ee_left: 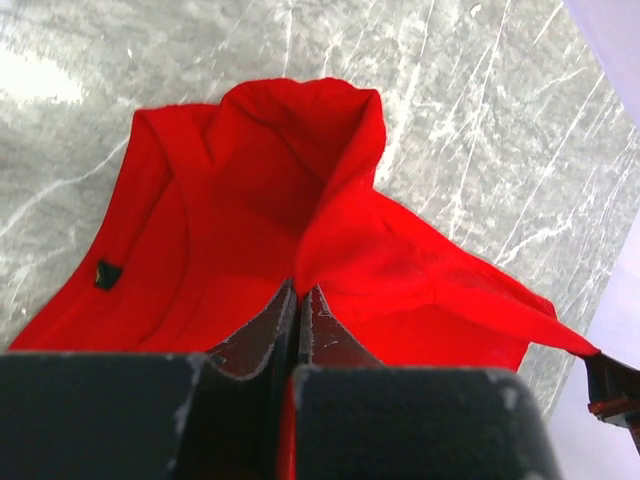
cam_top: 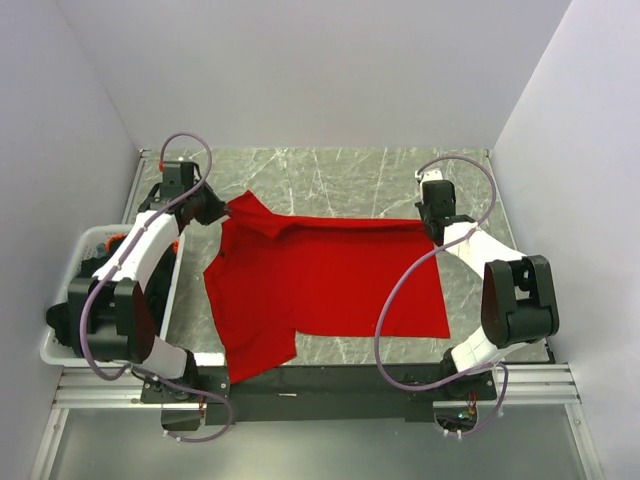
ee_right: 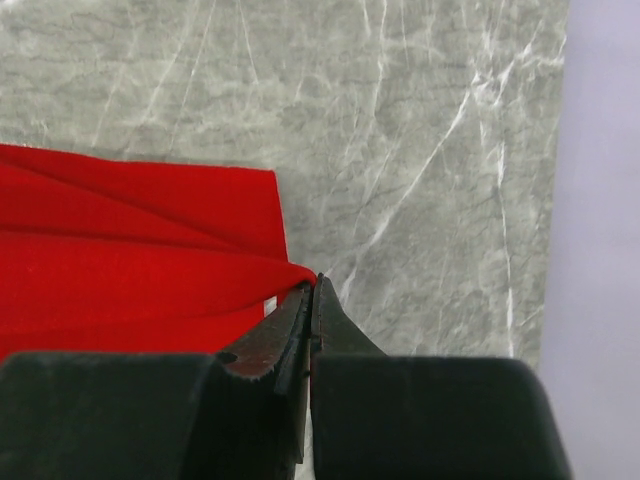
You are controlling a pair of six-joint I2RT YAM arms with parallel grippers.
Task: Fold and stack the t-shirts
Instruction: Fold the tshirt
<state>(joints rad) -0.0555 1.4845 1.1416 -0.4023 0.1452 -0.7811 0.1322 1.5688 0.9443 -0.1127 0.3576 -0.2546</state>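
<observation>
Fold one looks underway, I'd say. Top view: red t-shirt (cam_top: 330, 280) flat on marble table (cam_top: 330, 170), held at its far edge. Left wrist: left gripper (ee_left: 298, 290) pinched shut on bunched cloth. Right wrist: right gripper (ee_right: 312, 285) clamped on a corner. Next, probably: open both grippers, let go.

Table (cam_top: 330, 175): grey marble-patterned top with white veins; fills the middle of the top view
Basket (cam_top: 84, 243): white slotted plastic; at the table's left edge, beside the left wall
Walls (cam_top: 300, 70): plain, pale; on three sides
Rail (cam_top: 100, 388): silver metal; along the near edge
</observation>
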